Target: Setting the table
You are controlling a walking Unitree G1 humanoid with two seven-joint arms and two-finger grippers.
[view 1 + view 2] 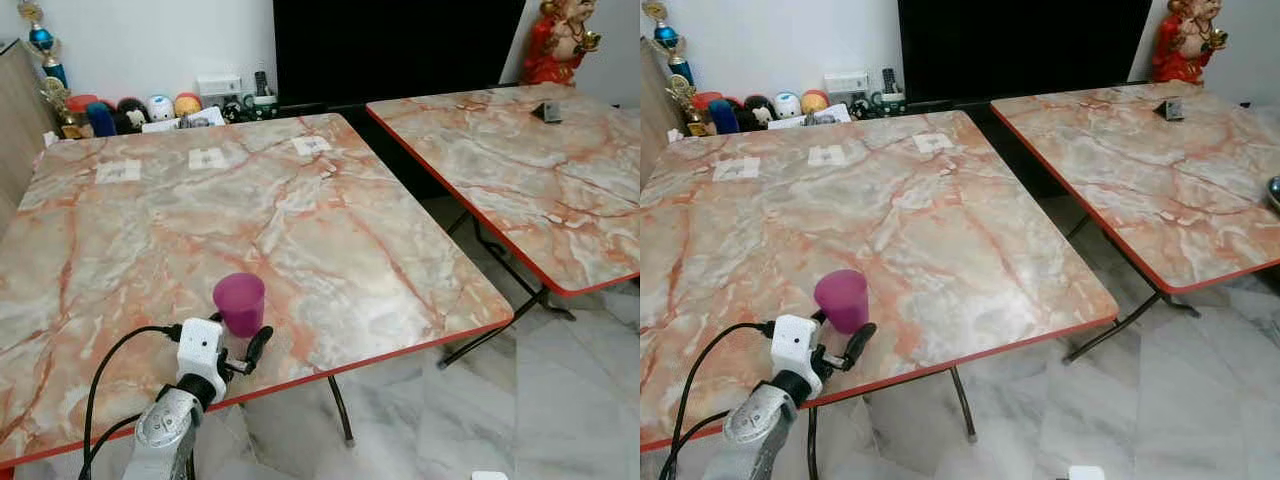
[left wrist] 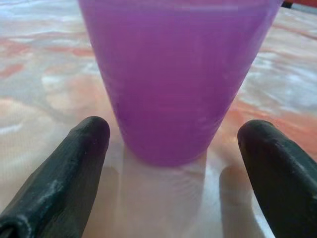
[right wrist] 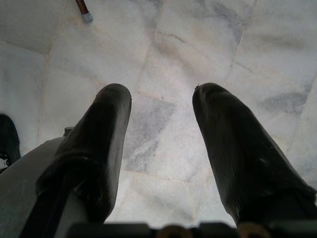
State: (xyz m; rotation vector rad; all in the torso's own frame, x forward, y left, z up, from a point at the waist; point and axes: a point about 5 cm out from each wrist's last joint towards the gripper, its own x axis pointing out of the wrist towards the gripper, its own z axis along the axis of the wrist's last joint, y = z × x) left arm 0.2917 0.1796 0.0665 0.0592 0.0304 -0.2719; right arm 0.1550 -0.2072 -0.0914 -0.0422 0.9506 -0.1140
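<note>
Left arm [image 1: 165,430] is ribbed silver metal with a white boxy wrist housing [image 1: 199,347]; black cables [image 1: 105,370] loop from it; both grippers carry long matte-black rounded fingers [image 3: 96,148]

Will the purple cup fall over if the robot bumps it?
Probably, if bumped. The purple cup stands with its narrow end on the marble table, wider on top, so it looks tippy. It looks like thin plastic, likely light and easy to slide. The left gripper has fingers open on either side, not touching.
</note>
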